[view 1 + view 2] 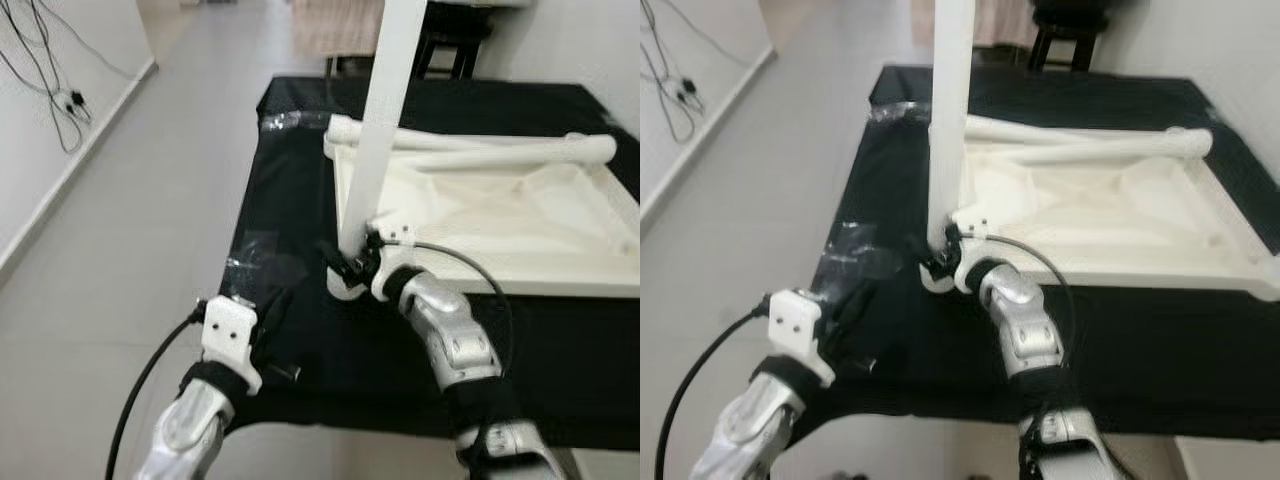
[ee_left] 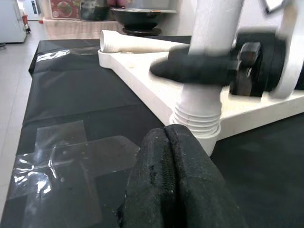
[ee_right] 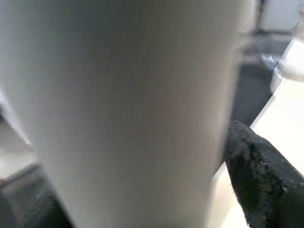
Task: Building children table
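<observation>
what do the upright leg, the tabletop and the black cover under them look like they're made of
Upright leg, held by the right gripper: looks like smooth matte white moulded plastic, with threaded ridges at its base. Tabletop, lying upside down: the same off-white plastic, with moulded ribs and a raised rim. Black cover: probably a thin cloth or sheet, matte, with shiny clear tape stuck on it.

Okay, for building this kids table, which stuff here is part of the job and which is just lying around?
Job:
upright white leg, clamped by right gripper
upturned white tabletop
spare legs lying on it

Lying about:
clear tape on black cloth
wall cables
dark stool
</observation>
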Motion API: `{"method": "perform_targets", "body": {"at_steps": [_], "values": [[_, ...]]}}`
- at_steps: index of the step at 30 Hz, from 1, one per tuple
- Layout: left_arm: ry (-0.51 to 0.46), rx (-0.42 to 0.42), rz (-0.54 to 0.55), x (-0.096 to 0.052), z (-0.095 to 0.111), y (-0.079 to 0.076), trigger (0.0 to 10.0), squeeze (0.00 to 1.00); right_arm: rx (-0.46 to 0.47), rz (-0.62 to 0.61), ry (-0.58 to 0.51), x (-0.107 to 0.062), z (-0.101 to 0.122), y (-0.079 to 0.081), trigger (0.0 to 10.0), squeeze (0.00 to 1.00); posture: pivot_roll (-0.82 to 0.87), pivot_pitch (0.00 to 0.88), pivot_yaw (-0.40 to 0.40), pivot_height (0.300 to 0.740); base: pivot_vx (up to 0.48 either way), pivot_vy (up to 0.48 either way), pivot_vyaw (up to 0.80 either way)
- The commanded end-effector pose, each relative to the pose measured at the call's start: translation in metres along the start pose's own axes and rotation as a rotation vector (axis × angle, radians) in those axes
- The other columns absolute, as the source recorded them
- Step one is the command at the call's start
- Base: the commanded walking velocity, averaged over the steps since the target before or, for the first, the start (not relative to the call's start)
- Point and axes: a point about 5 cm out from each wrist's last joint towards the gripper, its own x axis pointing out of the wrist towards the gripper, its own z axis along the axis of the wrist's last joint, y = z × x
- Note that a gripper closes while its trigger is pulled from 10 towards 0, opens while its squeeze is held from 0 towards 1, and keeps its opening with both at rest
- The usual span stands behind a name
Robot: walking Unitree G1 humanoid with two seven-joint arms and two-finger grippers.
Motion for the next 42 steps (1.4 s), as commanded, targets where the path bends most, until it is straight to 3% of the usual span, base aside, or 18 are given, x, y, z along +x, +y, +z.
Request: {"method": "perform_targets", "body": {"at_steps": [1, 4, 10, 11, 13, 14, 22, 27, 28, 29, 31, 32, 33, 35, 37, 38, 39, 42], "values": [[0.009, -0.02, -0.001, -0.001, -0.002, -0.001, 10.0, 0.0, 0.007, 0.177, 0.023, -0.003, -0.006, -0.001, 10.0, 0.0, 0.04, 0.134, -0.022, 0.74, 0.0, 0.0, 0.0], [0.01, -0.02, -0.002, -0.001, -0.002, -0.001, 10.0, 0.0, -0.013, 0.269, 0.054, -0.005, -0.006, -0.006, 10.0, 0.0, 0.04, 0.134, -0.022, 0.74, 0.0, 0.0, 0.0], [0.012, -0.017, -0.002, -0.001, -0.002, -0.002, 10.0, 0.0, 0.017, 0.309, 0.045, 0.005, 0.007, -0.021, 10.0, 0.0, 0.05, 0.135, -0.025, 0.74, 0.0, 0.0, 0.0], [0.013, -0.016, -0.003, -0.002, -0.001, -0.002, 10.0, 0.0, 0.035, 0.316, 0.04, 0.008, 0.01, -0.025, 1.3, 0.0, 0.07, 0.138, -0.027, 0.74, 0.0, 0.0, 0.0], [0.013, -0.016, -0.004, -0.002, -0.001, -0.002, 10.0, 0.0, 0.049, 0.311, 0.034, 0.01, 0.012, -0.027, 1.3, 0.0, 0.07, 0.138, -0.027, 0.74, 0.0, 0.0, 0.0], [0.014, -0.016, -0.005, -0.003, -0.001, -0.003, 10.0, 0.0, 0.065, 0.301, 0.032, 0.01, 0.013, -0.03, 0.0, 0.0, 0.07, 0.138, -0.028, 0.74, 0.0, 0.0, 0.0], [0.016, -0.02, -0.007, -0.003, -0.001, -0.004, 10.0, 0.0, 0.125, 0.271, 0.043, 0.001, 0.003, -0.042, 0.0, 0.0, 0.08, 0.145, -0.028, 0.74, 0.0, 0.0, 0.0], [0.016, -0.022, -0.009, -0.003, -0.001, -0.004, 10.0, 0.0, 0.054, 0.2, 0.073, -0.008, -0.008, -0.046, 0.0, 0.0, 0.07, 0.149, -0.028, 0.74, 0.0, 0.0, 0.0], [0.016, -0.022, -0.009, -0.003, 0.0, -0.003, 10.0, 0.0, 0.058, 0.067, 0.112, -0.006, -0.019, -0.045, 0.0, 0.0, 0.06, 0.151, -0.029, 0.74, 0.0, 0.0, 0.0], [0.016, -0.022, -0.009, -0.003, 0.0, -0.003, 10.0, 0.0, 0.058, 0.067, 0.112, -0.006, -0.019, -0.045, 0.0, 0.0, 0.06, 0.151, -0.029, 0.74, 0.0, 0.0, 0.0], [0.016, -0.022, -0.007, -0.003, 0.0, -0.001, 10.0, 0.0, 0.249, -0.292, 0.134, -0.005, -0.045, -0.04, 0.0, 0.0, 0.05, 0.153, -0.023, 0.74, 0.0, 0.0, 0.0], [0.016, -0.022, -0.007, -0.003, 0.0, -0.001, 10.0, 0.0, 0.249, -0.292, 0.134, -0.005, -0.045, -0.04, 0.0, 0.0, 0.05, 0.153, -0.023, 0.74, 0.0, 0.0, 0.0], [0.016, -0.022, -0.006, -0.003, -0.001, 0.0, 10.0, 0.0, 0.322, -0.413, 0.115, -0.009, -0.053, -0.032, 0.0, 0.0, 0.04, 0.152, -0.02, 0.74, 0.0, 0.0, 0.0], [0.017, -0.021, -0.005, -0.003, -0.001, 0.001, 10.0, 0.0, 0.361, -0.462, 0.076, -0.012, -0.054, -0.026, 0.0, 0.0, 0.04, 0.151, -0.02, 0.74, 0.0, 0.0, 0.0], [0.018, -0.019, -0.005, -0.002, -0.001, 0.002, 10.0, 0.0, 0.229, -0.381, 0.059, -0.014, -0.046, -0.001, 0.0, 0.0, 0.03, 0.143, -0.007, 0.74, 0.0, 0.0, 0.0], [0.018, -0.019, -0.005, -0.002, -0.001, 0.002, 10.0, 0.0, 0.229, -0.381, 0.059, -0.014, -0.046, -0.001, 0.0, 0.0, 0.03, 0.143, -0.007, 0.74, 0.0, 0.0, 0.0], [0.018, -0.018, -0.006, -0.002, -0.001, 0.002, 10.0, 0.0, 0.144, -0.323, 0.068, -0.012, -0.044, 0.01, 0.0, 0.0, 0.04, 0.143, -0.008, 0.74, 0.0, 0.0, 0.0], [0.02, -0.015, -0.006, -0.001, -0.001, 0.002, 10.0, 0.0, -0.007, -0.356, 0.104, -0.012, -0.038, 0.011, 0.0, 0.0, 0.05, 0.142, -0.022, 0.74, 0.0, 0.0, 0.0]]}}
